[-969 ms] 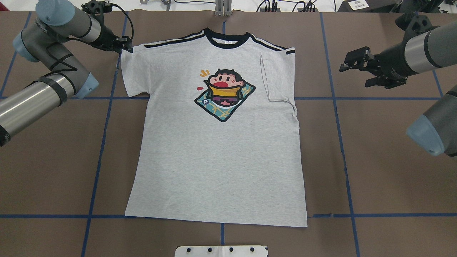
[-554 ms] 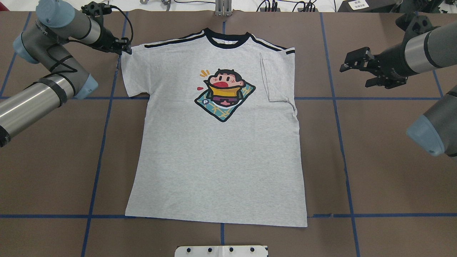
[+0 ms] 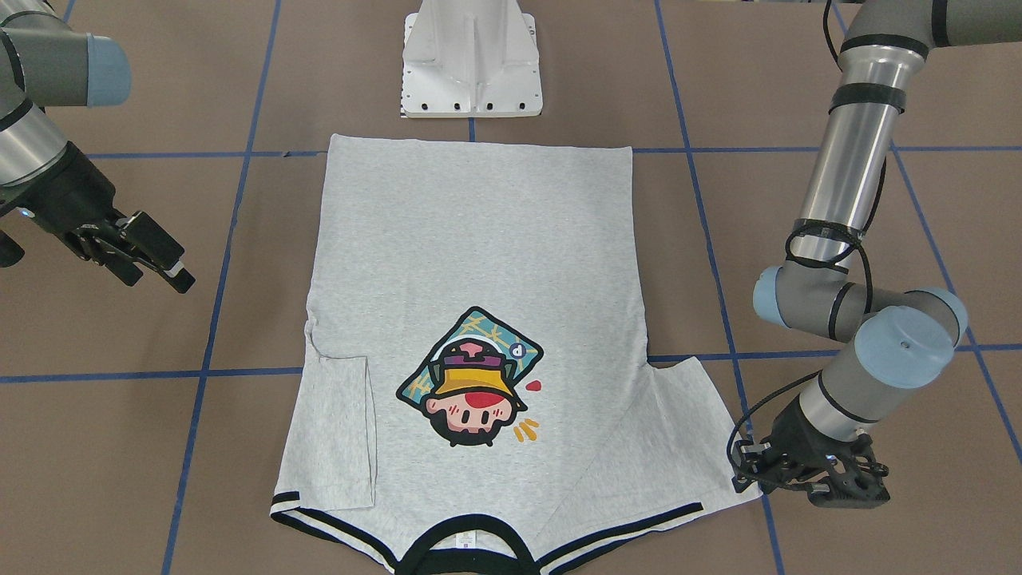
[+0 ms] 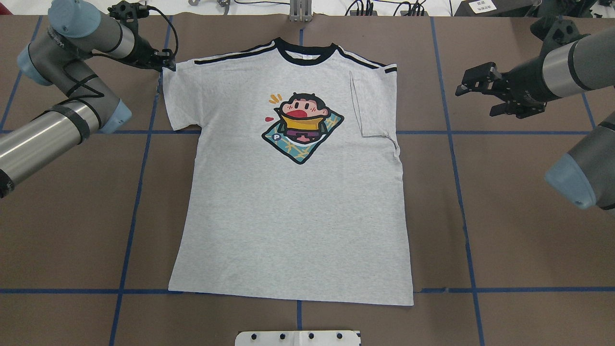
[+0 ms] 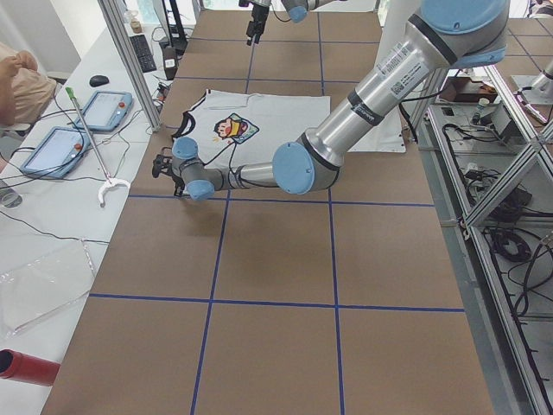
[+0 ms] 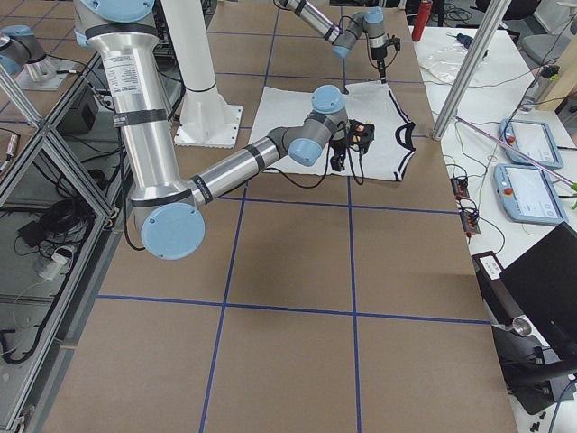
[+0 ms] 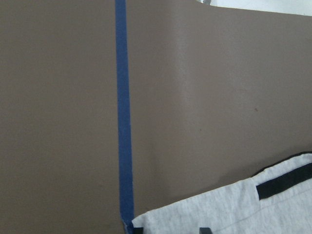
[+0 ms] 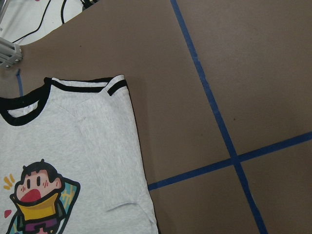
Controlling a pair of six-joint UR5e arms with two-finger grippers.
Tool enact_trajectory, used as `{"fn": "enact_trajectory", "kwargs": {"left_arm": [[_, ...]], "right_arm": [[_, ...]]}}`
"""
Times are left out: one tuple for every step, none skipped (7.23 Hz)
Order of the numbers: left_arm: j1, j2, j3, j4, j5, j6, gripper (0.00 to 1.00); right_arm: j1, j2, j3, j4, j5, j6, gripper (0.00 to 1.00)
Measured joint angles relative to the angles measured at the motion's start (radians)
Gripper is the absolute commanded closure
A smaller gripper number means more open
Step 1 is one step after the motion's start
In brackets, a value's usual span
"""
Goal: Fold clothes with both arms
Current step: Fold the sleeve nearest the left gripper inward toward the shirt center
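T-shirt [image 4: 293, 216] flat, long axis fwd-back, collar [image 4: 306, 52] away from pedestal [image 4: 298, 338].

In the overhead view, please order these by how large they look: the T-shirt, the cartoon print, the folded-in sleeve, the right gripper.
1. T-shirt
2. cartoon print
3. folded-in sleeve and right gripper: they look about alike, and the gripper may sit nearer the camera, so I leave them unranked.

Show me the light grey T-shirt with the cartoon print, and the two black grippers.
light grey T-shirt [image 4: 288, 230], overhead view, plain cloth under the print.
left gripper [image 4: 165, 66], overhead view, between fingertips at the sleeve corner.
right gripper [image 4: 474, 102], overhead view, between its open fingertips.
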Motion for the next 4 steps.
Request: {"fn": "enact_trajectory", "kwargs": {"left_arm": [[0.000,0.000,0.001,0.000,0.001,0.000,0.52],[0.000,0.001,0.001,0.000,0.002,0.000,0.55],[0.000,0.001,0.001,0.001,0.002,0.000,0.63],[0.001,0.001,0.001,0.001,0.001,0.000,0.71]], "right_arm": [[-0.001,0.002,-0.004,0.000,0.000,0.000,0.00],[-0.002,0.003,-0.009,0.000,0.000,-0.001,0.00],[-0.003,0.004,-0.013,0.000,0.000,-0.005,0.00],[-0.003,0.005,-0.013,0.000,0.001,-0.008,0.00]]}}
